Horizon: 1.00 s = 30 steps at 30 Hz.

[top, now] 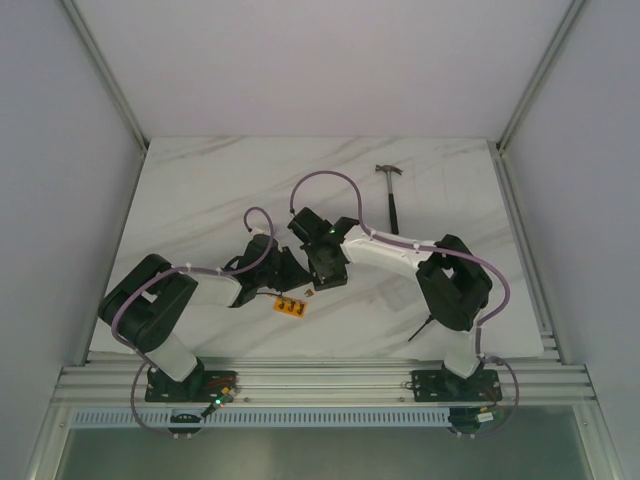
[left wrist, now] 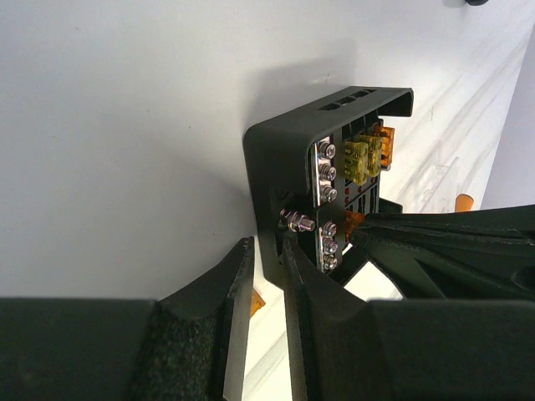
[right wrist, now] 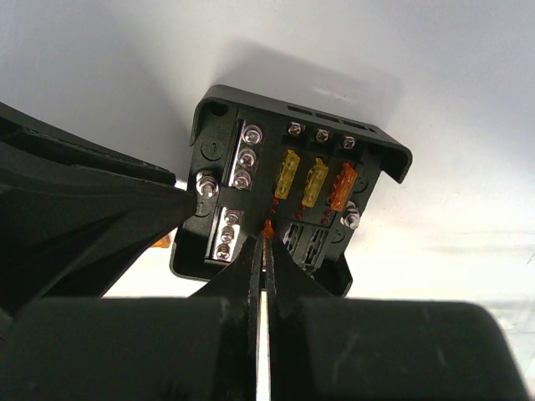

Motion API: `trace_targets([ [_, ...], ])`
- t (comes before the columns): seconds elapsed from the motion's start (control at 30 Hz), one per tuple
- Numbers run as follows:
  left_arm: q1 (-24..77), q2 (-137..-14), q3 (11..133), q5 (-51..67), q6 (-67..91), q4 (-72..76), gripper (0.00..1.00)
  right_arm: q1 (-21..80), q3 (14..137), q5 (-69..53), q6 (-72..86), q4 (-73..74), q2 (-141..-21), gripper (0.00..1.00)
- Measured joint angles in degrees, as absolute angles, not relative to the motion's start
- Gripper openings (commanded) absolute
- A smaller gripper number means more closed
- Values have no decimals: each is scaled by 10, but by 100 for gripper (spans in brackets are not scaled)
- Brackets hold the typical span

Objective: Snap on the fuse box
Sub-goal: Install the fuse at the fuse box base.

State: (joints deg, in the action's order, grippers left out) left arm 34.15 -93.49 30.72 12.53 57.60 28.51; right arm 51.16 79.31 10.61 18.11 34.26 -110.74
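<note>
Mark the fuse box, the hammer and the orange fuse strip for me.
fuse box [right wrist: 280,200], right wrist view, slotted top face.
hammer [top: 393,203], top view, mid-handle.
orange fuse strip [top: 291,307], top view, its centre.

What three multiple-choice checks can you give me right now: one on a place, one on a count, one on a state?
1. Where is the hammer?
A. on the far right part of the table
B. between the arm bases
C. hanging off the near edge

2. How many yellow fuses sit in the fuse box?
A. one
B. two
C. four

3. What is the right gripper doing?
A. standing wide open
B. shut on a small orange fuse at the box
C. shut on the hammer

Answers:
1 A, the top view shows it lying past the right arm.
2 B, the right wrist view shows two yellow ones beside one orange.
3 B, its fingertips pinch the fuse against the box's face.
</note>
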Motion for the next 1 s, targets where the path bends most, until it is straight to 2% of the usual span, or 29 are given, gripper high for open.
trace_targets([
  [0.07,342,-935,307,125,578,285,30,512,794,105,181,343,-1103,2],
  [0.17,342,-935,307,125,580,286,30,511,791,101,185,340,-1092,10],
  [0.27,342,-935,307,126,580,287,30,510,786,98,197,335,-1085,22],
  [0.37,342,-935,307,126,582,287,30,510,783,95,213,334,-1080,24],
  [0.77,342,-935,307,126,583,287,30,510,768,95,246,338,-1063,19],
  [1.0,342,-935,307,126,583,287,30,510,764,99,252,341,-1068,7],
])
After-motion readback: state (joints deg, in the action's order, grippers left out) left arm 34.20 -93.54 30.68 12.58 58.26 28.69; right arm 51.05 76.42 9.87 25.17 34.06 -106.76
